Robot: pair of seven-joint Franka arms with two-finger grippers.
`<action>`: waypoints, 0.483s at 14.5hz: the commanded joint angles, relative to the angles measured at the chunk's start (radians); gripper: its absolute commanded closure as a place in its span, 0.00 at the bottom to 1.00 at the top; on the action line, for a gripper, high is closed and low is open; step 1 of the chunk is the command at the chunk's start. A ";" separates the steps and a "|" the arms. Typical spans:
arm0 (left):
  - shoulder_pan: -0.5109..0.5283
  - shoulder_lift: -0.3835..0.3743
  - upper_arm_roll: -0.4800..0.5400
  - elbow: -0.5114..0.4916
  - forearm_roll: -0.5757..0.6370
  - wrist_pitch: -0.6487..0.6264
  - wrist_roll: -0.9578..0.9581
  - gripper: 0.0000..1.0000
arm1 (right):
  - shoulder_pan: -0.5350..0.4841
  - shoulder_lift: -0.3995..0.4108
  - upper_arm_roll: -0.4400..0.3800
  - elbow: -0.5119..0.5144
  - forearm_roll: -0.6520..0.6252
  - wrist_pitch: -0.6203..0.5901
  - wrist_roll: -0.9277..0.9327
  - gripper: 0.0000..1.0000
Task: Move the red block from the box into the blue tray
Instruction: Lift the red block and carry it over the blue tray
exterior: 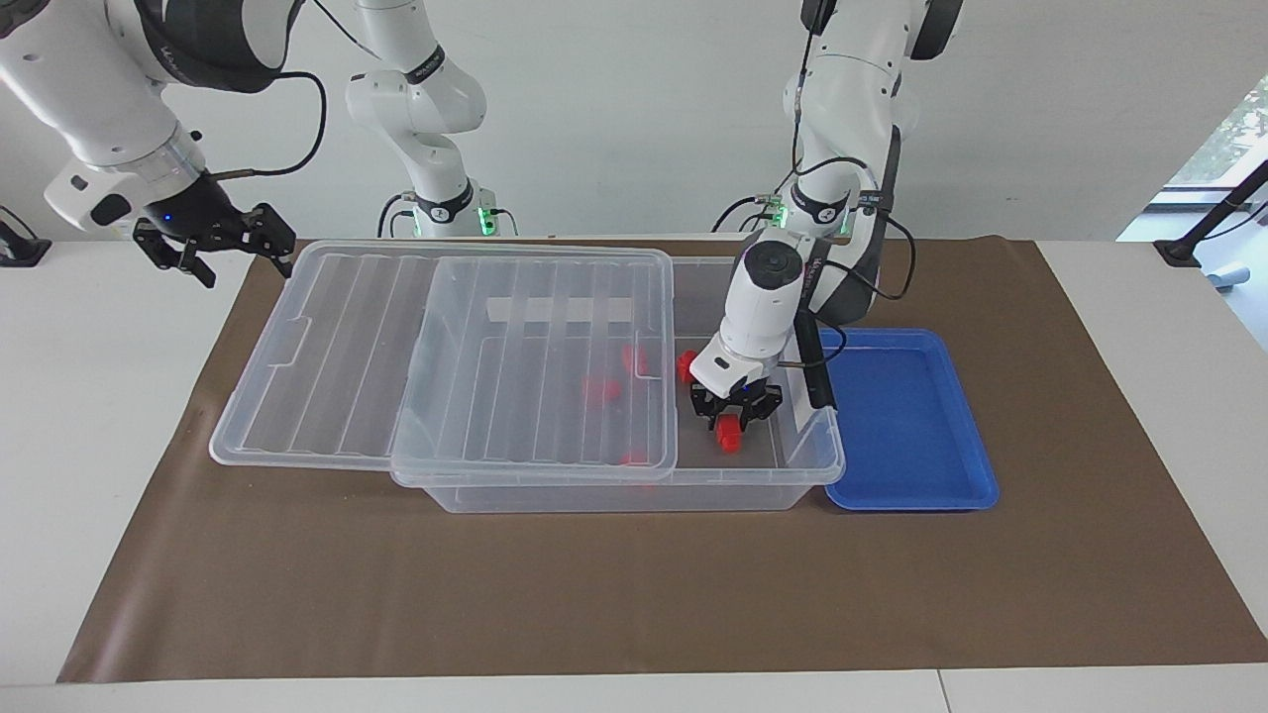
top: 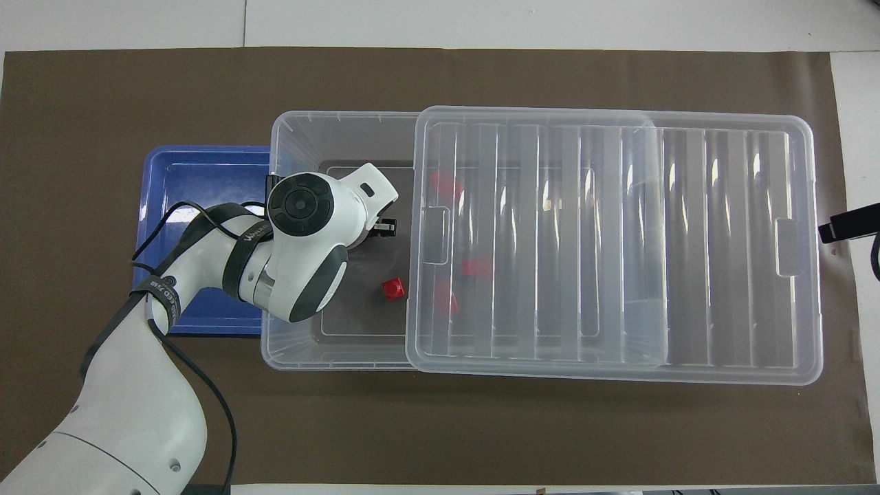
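Left gripper (exterior: pixel 731 424), inside the box (exterior: pixel 763 490), closing on a red block (exterior: pixel 730 433) resting on the box floor beside the blue tray (exterior: pixel 911 426). Right gripper (exterior: pixel 213 243), jaws apart, waits just beyond the lid's outer edge

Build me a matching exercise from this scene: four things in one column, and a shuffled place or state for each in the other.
Things:
1. left gripper
2. right gripper
3. blue tray
4. lid

Places or states:
A. lying partway off the box, shifted toward the right arm's end
B. closing on a red block inside the box
C. open, in the air beside the lid's outer end
D. beside the box, with no block in it

Pairs: 1-B, 2-C, 3-D, 4-A
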 commanded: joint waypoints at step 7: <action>-0.007 -0.179 0.010 0.006 0.027 -0.198 -0.024 1.00 | -0.005 -0.025 0.006 -0.036 -0.009 0.012 0.013 0.00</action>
